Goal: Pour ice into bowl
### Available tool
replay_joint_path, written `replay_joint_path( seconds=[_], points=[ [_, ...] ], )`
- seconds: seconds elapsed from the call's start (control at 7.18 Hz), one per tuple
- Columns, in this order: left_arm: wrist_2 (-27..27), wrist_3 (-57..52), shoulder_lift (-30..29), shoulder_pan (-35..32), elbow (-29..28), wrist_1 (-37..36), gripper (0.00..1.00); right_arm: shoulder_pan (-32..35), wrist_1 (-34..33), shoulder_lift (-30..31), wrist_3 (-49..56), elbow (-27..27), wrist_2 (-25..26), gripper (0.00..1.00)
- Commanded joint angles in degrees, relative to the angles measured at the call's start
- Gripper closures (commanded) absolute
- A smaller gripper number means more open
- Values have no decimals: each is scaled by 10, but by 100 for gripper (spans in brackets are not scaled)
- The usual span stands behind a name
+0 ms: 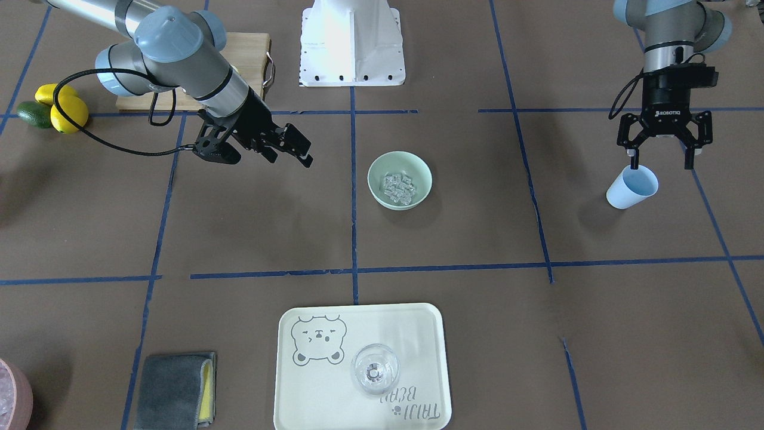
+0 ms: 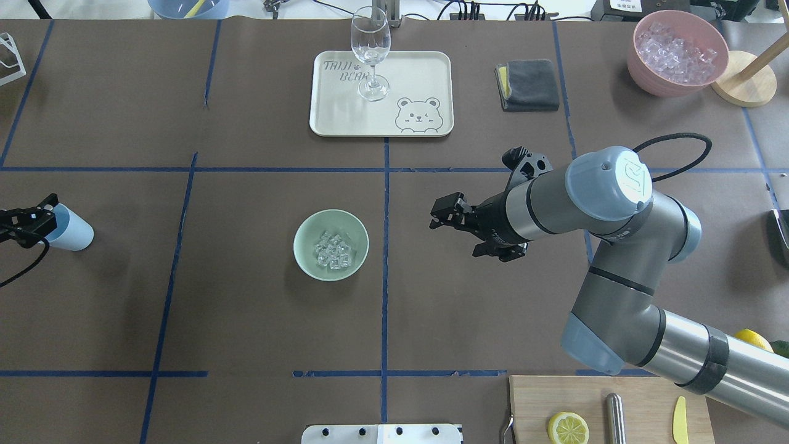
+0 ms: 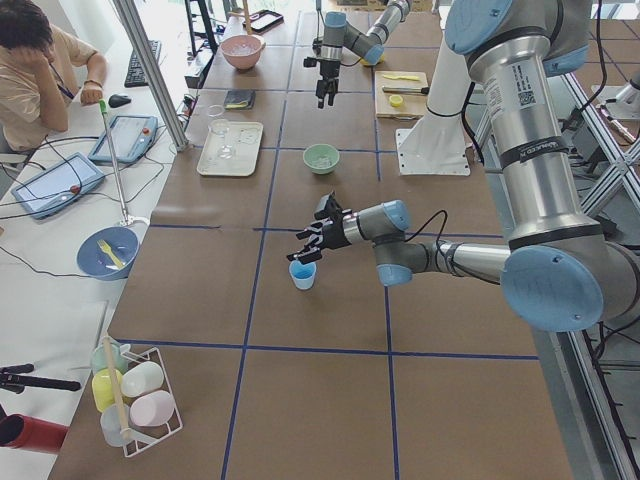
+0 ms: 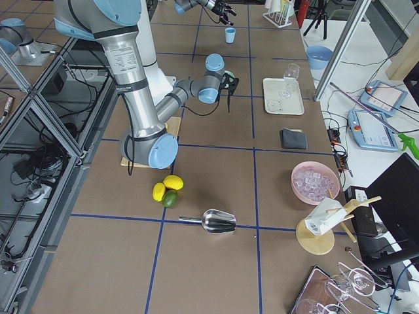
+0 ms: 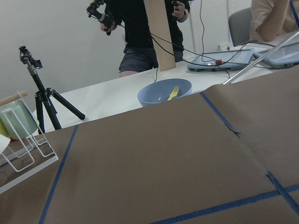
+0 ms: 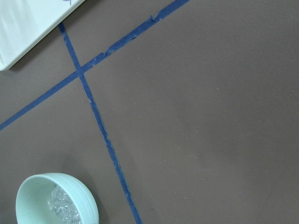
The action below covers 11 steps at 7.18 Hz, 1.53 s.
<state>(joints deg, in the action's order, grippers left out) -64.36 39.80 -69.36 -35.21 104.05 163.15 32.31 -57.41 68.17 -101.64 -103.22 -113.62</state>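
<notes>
Since the ice point(image 1: 399, 187) already lies heaped in the bowl point(image 1: 371, 179), which sits at the middle of the surface point(image 1: 477, 227), I judge the pour done and the step in hand to be leaving the cup point(image 1: 627, 192) and drawing away. My left jaws hang spread wide directly over that pale blue cup, far out on my left and well apart from the bowl, and they grip nothing. The side view shows the cup standing upright on the surface beneath them. The fingers sit well above the rim, and neither touches it. To do this well I can travel sideways from here, because the fingers are high enough to pass over the rim. I should also keep the jaws spread as they are until they are away from it. My right jaws hover parted and empty above the surface, near the bowl on its other side but not touching it. They have no part in this step, so the sound course is to hold them off and not sweep low across the bowl, which looks light enough to slide or spill its cubes at a nudge. No loose cubes show on the surface around the bowl.
</notes>
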Motion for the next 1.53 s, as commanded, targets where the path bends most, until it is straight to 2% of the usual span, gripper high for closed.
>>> replay_joint_path(
  seconds=[0.0, 0.14, 0.28, 0.42, 0.56, 0.7, 0.84, 0.98, 1.11, 1.25, 1.39],
  points=[
    [-239, -129, 0, -157, -5, -2, 0, -8, -1, -8, 0, 2, 1, 0],
    [-339, -189, -2, -223, -14, -23, 0, -18, -12, -26, 0, 7, 14, 0],
    [-443, -258, -4, -303, -28, -59, 0, -36, -73, -70, 0, 9, 43, 0],
    [-541, -292, -3, -348, -28, -109, 0, -57, -122, -105, 6, 11, 65, 0],
    [-606, -293, -10, -378, -23, -205, 0, -75, -130, -124, 7, 22, 96, 0],
    [-618, -293, -19, -417, -18, -280, 0, -86, -131, -170, 13, 74, 128, 0],
    [-616, -293, -28, -421, -19, -326, 0, -86, -132, -230, 41, 157, 130, 0],
    [-611, -293, -45, -422, -28, -340, 0, -86, -133, -240, 77, 188, 130, 0],
    [-611, -293, -46, -423, -28, -340, 0, -86, -148, -247, 107, 199, 128, 0],
    [-611, -292, -46, -425, -27, -340, 0, -86, -192, -254, 129, 198, 124, 0],
    [-612, -292, -46, -425, -28, -340, 0, -90, -207, -255, 138, 199, 124, 15]
  ],
)
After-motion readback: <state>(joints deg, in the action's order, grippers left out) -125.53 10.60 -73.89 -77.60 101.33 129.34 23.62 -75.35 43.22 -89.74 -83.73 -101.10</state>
